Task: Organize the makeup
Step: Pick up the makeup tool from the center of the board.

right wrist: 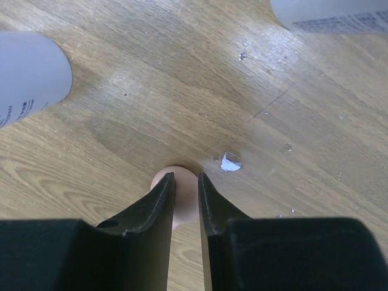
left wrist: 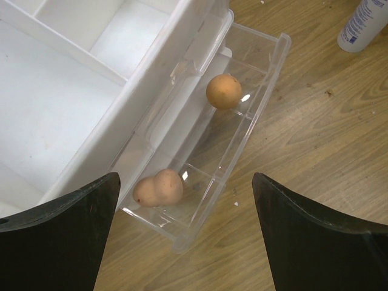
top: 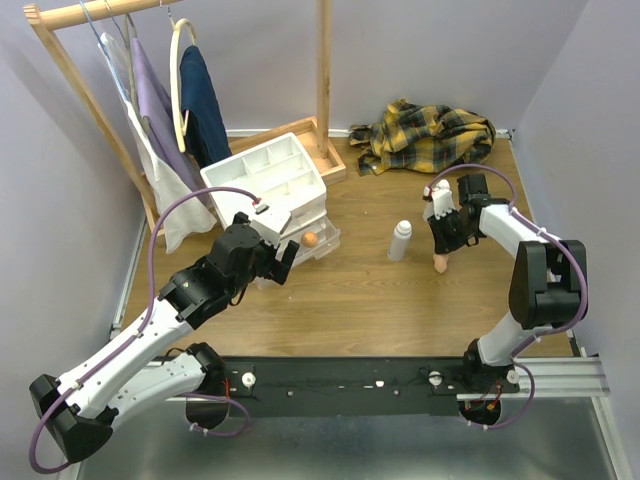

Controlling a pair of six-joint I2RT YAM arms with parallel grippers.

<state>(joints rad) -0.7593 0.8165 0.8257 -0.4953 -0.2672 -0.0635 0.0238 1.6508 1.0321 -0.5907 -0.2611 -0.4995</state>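
Obs: right gripper (right wrist: 186, 177) is low over the worktop (top: 350, 300), jaws drawn in to a slim gap and about to close on a peach sponge (right wrist: 176, 182). The sponge sticks out past one jaw and is not gripped yet. It appears to rest on the wood, near the white bottle (top: 400, 240) and on its right. The right wrist view shows a second bottle (right wrist: 327, 15) close by, and neither bottle touches the jaws. Coming from above with the jaws straddling the sponge suits a round, squashy item that would otherwise roll. The left gripper (left wrist: 185, 182) hovers just over the front of the drawer unit (top: 265, 180), above its pulled-out clear drawer (left wrist: 254, 115). Its jaws are spread fully and hold and touch nothing. It probably waits there to tend the drawer. The drawer already contains a single sponge (left wrist: 224, 91) toward its far end and a pair of sponges (left wrist: 159, 188) touching each other at the near end, seemingly past a divider. Judgement: sponges belong in this drawer, the one at the right jaws goes there next, and the bottles are not yet sorted.
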